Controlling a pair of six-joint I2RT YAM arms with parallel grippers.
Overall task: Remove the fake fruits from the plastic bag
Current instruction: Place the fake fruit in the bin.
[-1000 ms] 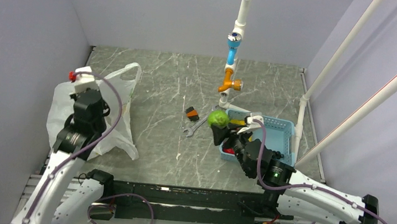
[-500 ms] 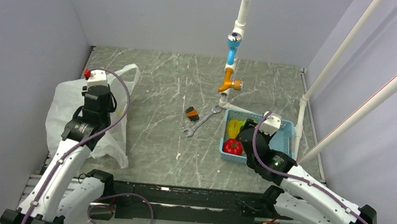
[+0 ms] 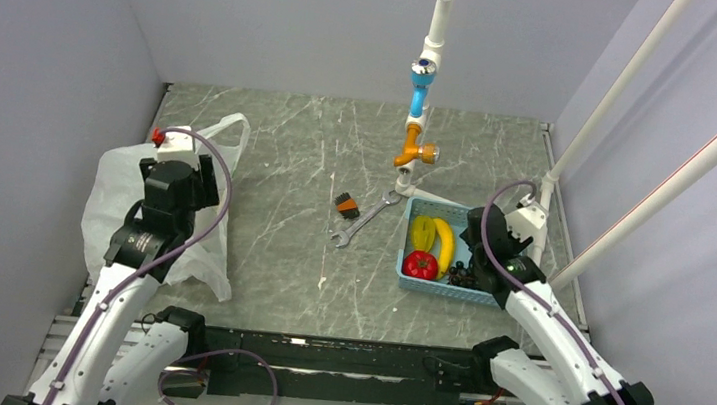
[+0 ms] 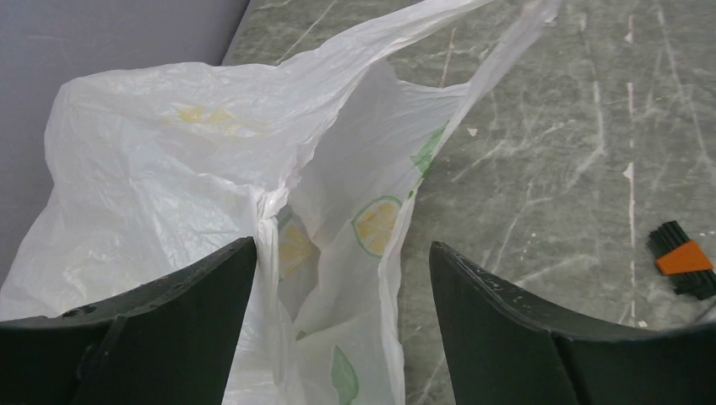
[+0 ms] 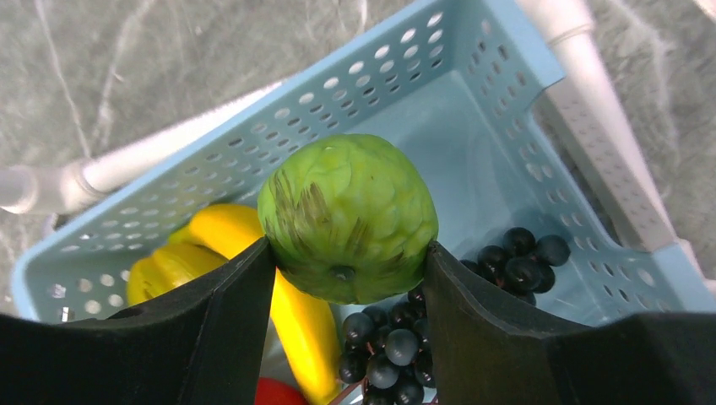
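Observation:
The plastic bag (image 3: pixel 108 206) lies crumpled at the table's left, its mouth and lemon prints filling the left wrist view (image 4: pixel 169 169). My left gripper (image 3: pixel 197 189) hangs over the bag's right edge, open (image 4: pixel 342 253), with a loose fold of bag between its fingers. My right gripper (image 3: pixel 487 244) is shut on the green bumpy fruit (image 5: pixel 346 215), held above the light blue basket (image 3: pixel 434 209). In the basket lie the banana (image 3: pixel 445 244), the yellow oval fruit (image 3: pixel 422 232), the red fruit (image 3: pixel 419 264) and the grapes (image 5: pixel 397 346). From above, the green fruit is hidden under the gripper.
A silver wrench (image 3: pixel 363 221) and a small orange-and-black object (image 3: pixel 345 203) lie mid-table, left of the basket. A pipe stand with an orange valve (image 3: pixel 412 153) rises behind them. White pipes (image 3: pixel 593 137) slant along the right side. Walls close the left and back.
My left gripper has opened and let go of the bag, which has sagged. My right arm has carried the green fruit from the basket's left edge to over its right part.

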